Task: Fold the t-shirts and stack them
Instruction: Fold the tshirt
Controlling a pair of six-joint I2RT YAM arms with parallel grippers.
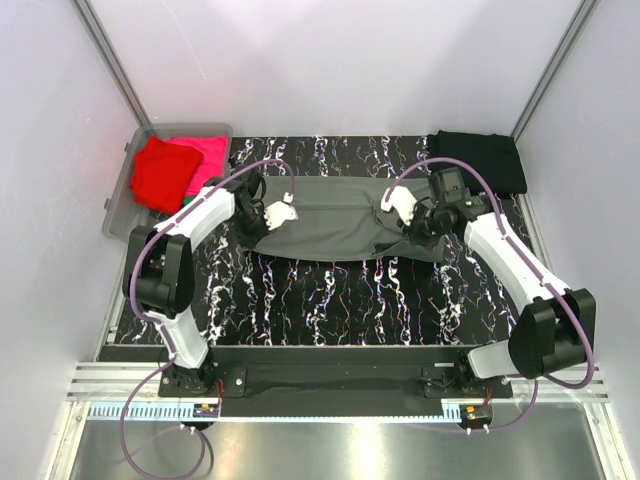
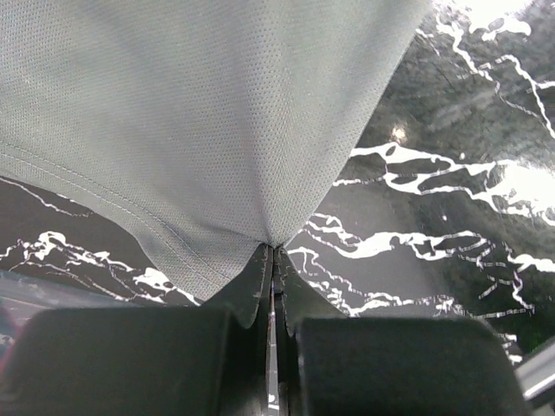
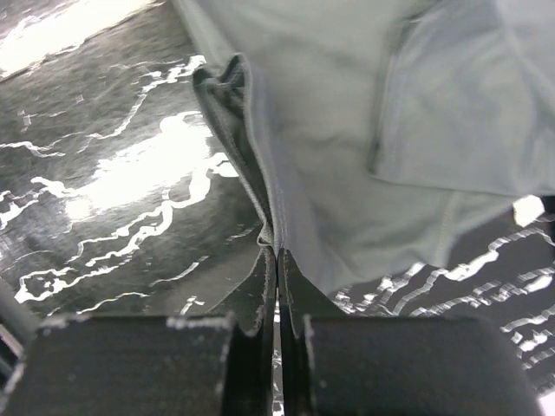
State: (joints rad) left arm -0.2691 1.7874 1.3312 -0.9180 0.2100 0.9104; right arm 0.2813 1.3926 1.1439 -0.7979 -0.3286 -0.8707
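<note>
A dark grey t-shirt (image 1: pixel 335 222) lies stretched across the middle of the black marbled table (image 1: pixel 330 300). My left gripper (image 1: pixel 272 212) is shut on its left edge; in the left wrist view the cloth (image 2: pixel 217 121) pulls to a point at the closed fingertips (image 2: pixel 274 250). My right gripper (image 1: pixel 398 208) is shut on its right edge; the right wrist view shows the hem (image 3: pixel 347 156) pinched at the closed tips (image 3: pixel 276 251). A folded black t-shirt (image 1: pixel 480 158) lies at the back right. Red (image 1: pixel 160 172) and pink (image 1: pixel 205 155) t-shirts sit in a bin.
A clear plastic bin (image 1: pixel 125 195) stands at the back left, on the table's corner. White enclosure walls close in the back and sides. The arm bases are bolted at the near edge on a metal rail (image 1: pixel 330 380).
</note>
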